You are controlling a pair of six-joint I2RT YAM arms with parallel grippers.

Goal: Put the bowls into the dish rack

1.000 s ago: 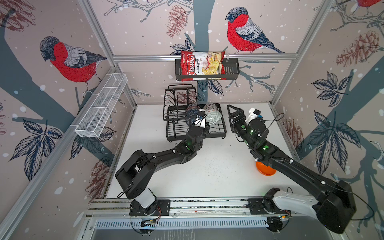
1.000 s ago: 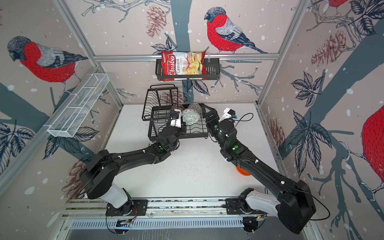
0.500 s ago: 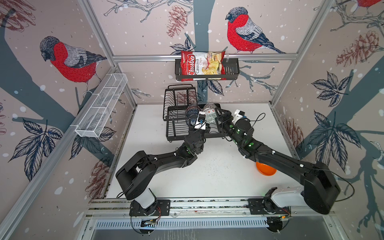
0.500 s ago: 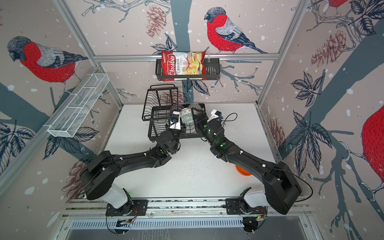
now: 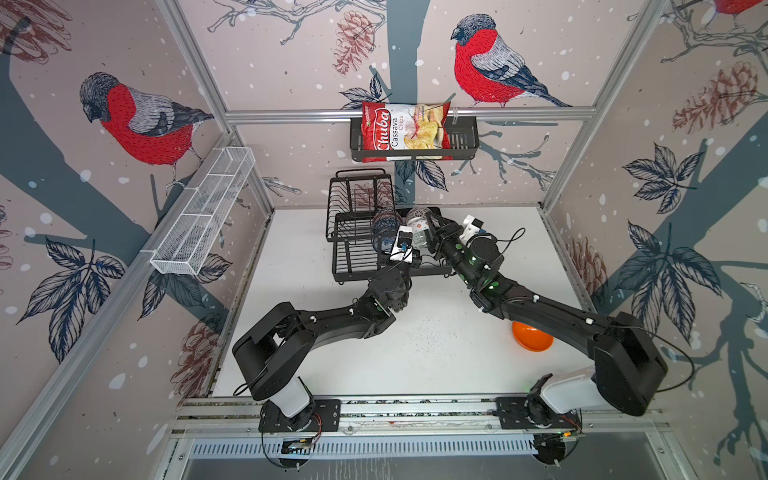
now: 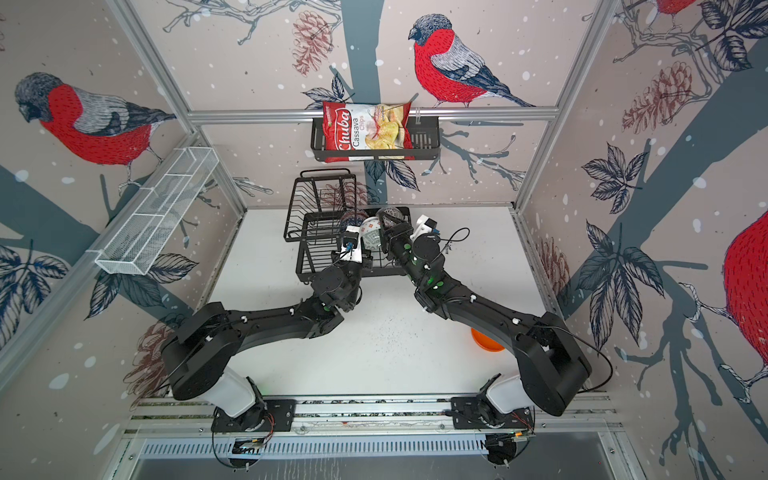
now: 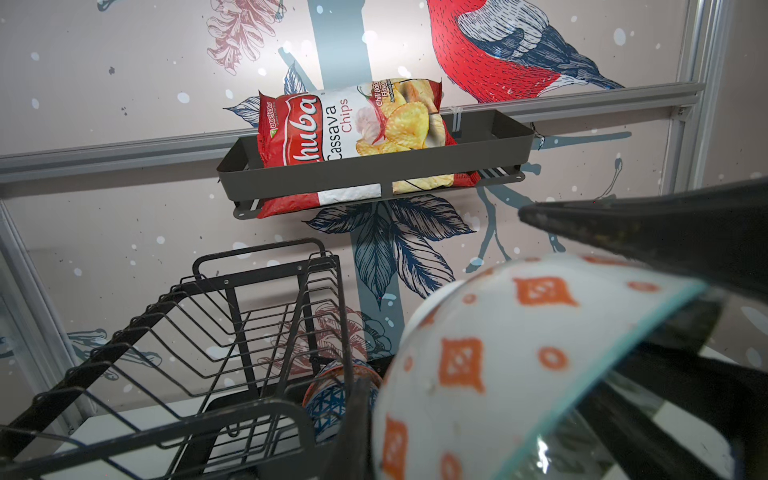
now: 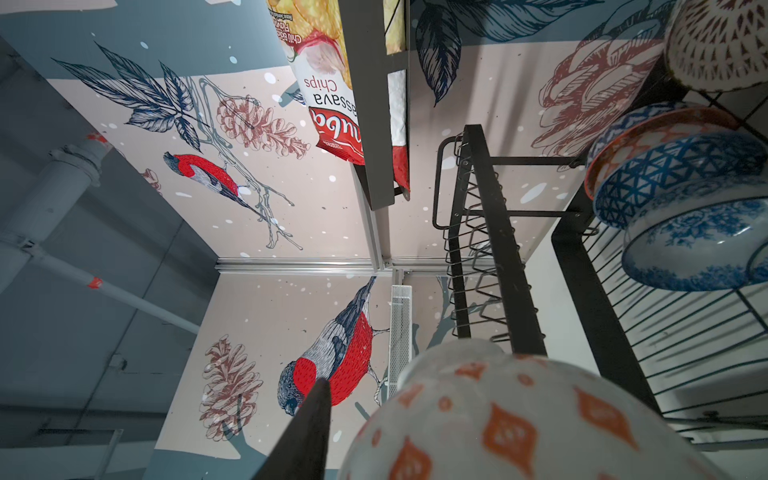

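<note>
My left gripper (image 5: 409, 249) is shut on the rim of a white bowl with salmon-orange marks (image 5: 417, 227) (image 7: 478, 365), held tilted over the black wire dish rack (image 5: 357, 257) (image 7: 257, 307). My right gripper (image 5: 432, 232) has reached across to the same bowl. One of its fingers (image 7: 644, 232) lies along the bowl's outside by the rim, and the other is hidden. Its finger (image 8: 311, 424) stands close beside the bowl (image 8: 519, 415). In the rack stand a dark radial bowl (image 8: 715, 45), a blue geometric bowl (image 8: 681, 174) and a blue floral bowl (image 8: 698, 245). An orange bowl (image 5: 532, 336) sits on the table under my right arm.
A black slatted basket with a chips bag (image 5: 405, 133) hangs on the back wall above the rack. A long white mesh tray (image 5: 203, 212) is fixed to the left wall. Both forearms cross the white table (image 5: 436, 353) toward the rack.
My right arm has swung left from beside the rack to the bowl in my left gripper, and its jaws have narrowed round the rim. The left gripper has barely moved.
</note>
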